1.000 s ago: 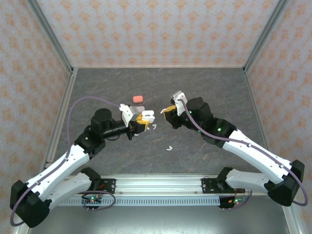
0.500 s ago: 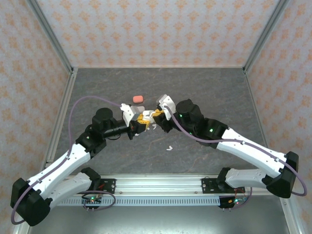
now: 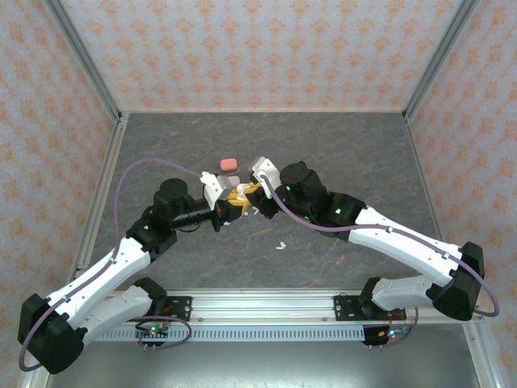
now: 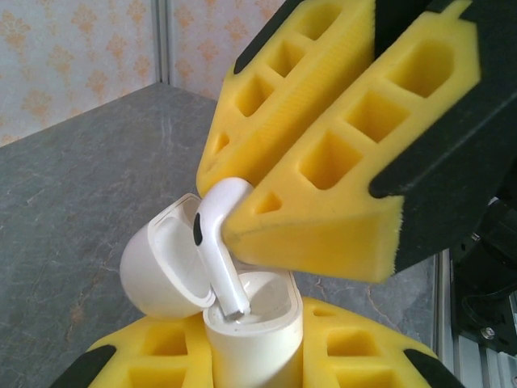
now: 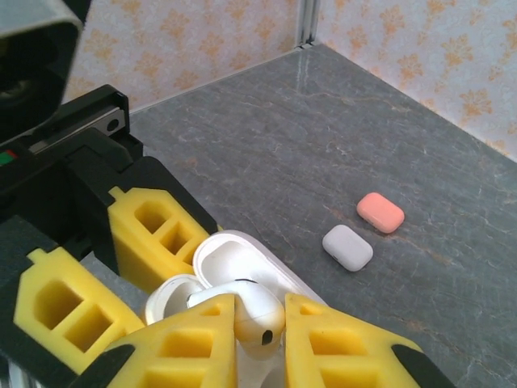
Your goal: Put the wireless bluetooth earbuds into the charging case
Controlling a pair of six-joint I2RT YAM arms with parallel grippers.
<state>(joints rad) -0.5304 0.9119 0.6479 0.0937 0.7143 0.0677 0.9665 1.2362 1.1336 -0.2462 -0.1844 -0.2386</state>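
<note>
Midway through seating an earbud (image 4: pixel 212 222): gripped tight in the right pincer (image 5: pixel 258 327), with stem tip inside a socket of the open charging case (image 4: pixel 258 323), itself clamped in the left pincer (image 3: pixel 234 200). Next, calls for a straight push down the socket, then letting go. Shown from the left wrist, stem meeting socket; from the right wrist, pink case (image 5: pixel 380 212) and grey case (image 5: pixel 347 247) side by side on the desk (image 5: pixel 388 105).

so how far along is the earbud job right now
Done: the white rounded charging case is open, clamped in the left end effector. In hand: the right end effector pinches a white plastic earbud, stem tip just inside the case, not seated. Left: seat it, then one of the loose white earbuds on the table; the small pink closed case and the pale grey closed case lie unopened.
</note>
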